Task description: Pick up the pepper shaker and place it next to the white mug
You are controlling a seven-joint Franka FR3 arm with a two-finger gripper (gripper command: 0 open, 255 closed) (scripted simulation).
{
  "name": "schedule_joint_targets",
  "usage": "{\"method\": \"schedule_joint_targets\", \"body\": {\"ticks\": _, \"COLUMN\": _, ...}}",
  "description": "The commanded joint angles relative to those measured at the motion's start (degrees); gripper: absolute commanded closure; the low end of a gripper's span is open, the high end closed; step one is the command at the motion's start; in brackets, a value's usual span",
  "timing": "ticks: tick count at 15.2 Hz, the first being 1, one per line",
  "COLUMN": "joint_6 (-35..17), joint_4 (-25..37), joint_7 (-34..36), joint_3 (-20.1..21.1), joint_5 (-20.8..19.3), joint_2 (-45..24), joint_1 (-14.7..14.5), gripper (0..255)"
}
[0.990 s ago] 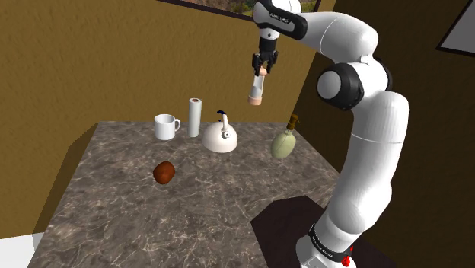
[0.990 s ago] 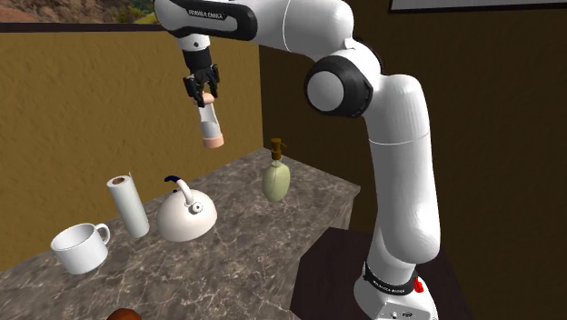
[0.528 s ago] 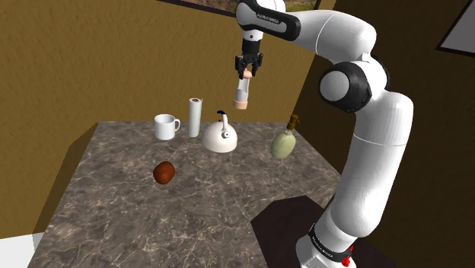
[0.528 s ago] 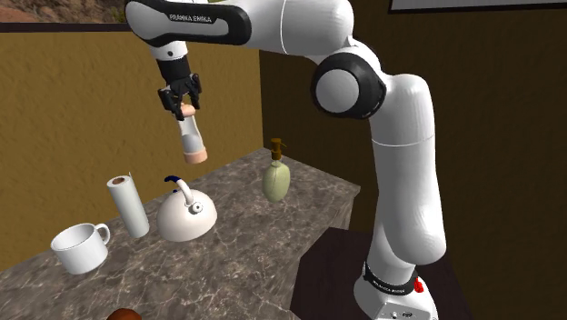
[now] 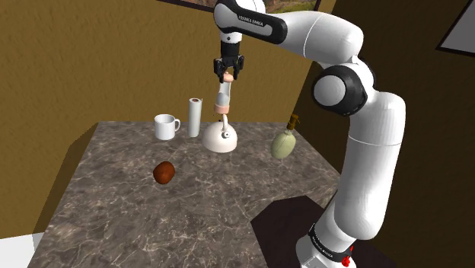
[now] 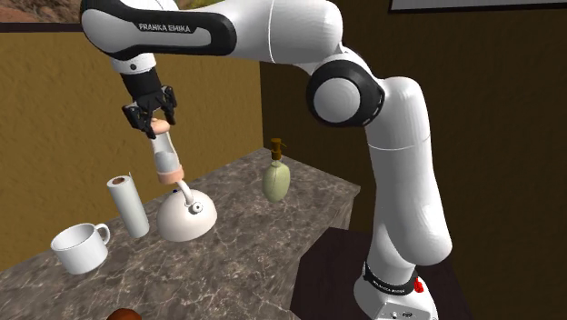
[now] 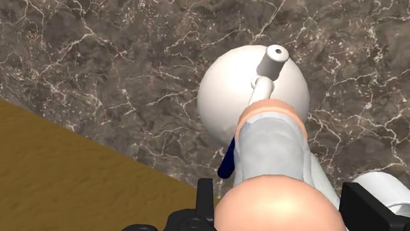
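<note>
Inspection of the carry: your gripper [image 5: 227,70] was clamped on the top of the pepper shaker [image 5: 222,99], which hung below it, base down and slightly tilted, in the upper centre of the shoulder view. The shaker was off the marble counter [image 5: 190,217].

Change noted: over the last second you moved the shaker leftward across the shoulder view. It went from the air above the gap between the white kettle [image 5: 221,138] and the green soap bottle [image 5: 284,143] to a point directly over the kettle. It also sat lower in the frame than before. In the wrist view the kettle's dome and spout lay straight beneath the shaker's base.

Finding: the transfer was under way and headed correctly. The white mug [image 5: 165,126] stood further left in the shoulder view, beyond the upright paper roll [image 5: 194,117], so two objects lay between the load and its destination.

Concern: in the second exterior view the shaker's base appeared level with the kettle's handle. Whether they touched could not be established. In my judgement you needed more height before crossing the kettle and roll, then a descent onto the open counter beside the mug.
</note>
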State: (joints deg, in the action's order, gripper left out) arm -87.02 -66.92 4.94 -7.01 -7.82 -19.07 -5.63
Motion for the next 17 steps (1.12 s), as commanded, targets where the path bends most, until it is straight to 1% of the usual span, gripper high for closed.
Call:
{"method": "schedule_joint_targets", "body": {"ticks": 1, "joint_6": 0.7, "joint_4": 1.9, "joint_7": 2.4, "joint_3": 0.8, "joint_5": -0.1, "joint_2": -1.6, "joint_1": -1.6, "gripper": 255}}
{"method": "schedule_joint_targets", "body": {"ticks": 4, "joint_6": 1.8, "joint_4": 5.3, "joint_7": 5.6, "joint_3": 1.8, "joint_5": -0.3, "joint_2": -4.4, "joint_1": -4.0, "gripper": 255}}
{"method": "schedule_joint_targets", "body": {"ticks": 7, "joint_6": 3.5, "joint_4": 10.1, "joint_7": 8.7, "joint_3": 2.6, "joint_5": -0.4, "joint_2": -8.1, "joint_1": -6.3, "gripper": 255}}
{"method": "schedule_joint_targets", "body": {"ticks": 9, "joint_6": 5.2, "joint_4": 14.6, "joint_7": 10.5, "joint_3": 3.1, "joint_5": -0.4, "joint_2": -11.2, "joint_1": -7.8, "gripper": 255}}
{"method": "schedule_joint_targets", "body": {"ticks": 12, "joint_6": 8.5, "joint_4": 23.2, "joint_7": 12.7, "joint_3": 3.6, "joint_5": -0.4, "joint_2": -16.9, "joint_1": -9.8, "gripper": 255}}
{"method": "schedule_joint_targets", "body": {"ticks": 14, "joint_6": 5.6, "joint_4": 18.2, "joint_7": 13.1, "joint_3": 3.7, "joint_5": -0.5, "joint_2": -15.0, "joint_1": -9.9, "gripper": 255}}
{"method": "schedule_joint_targets", "body": {"ticks": 17, "joint_6": 1.9, "joint_4": 12.6, "joint_7": 13.7, "joint_3": 3.8, "joint_5": -0.6, "joint_2": -13.0, "joint_1": -9.9, "gripper": 255}}
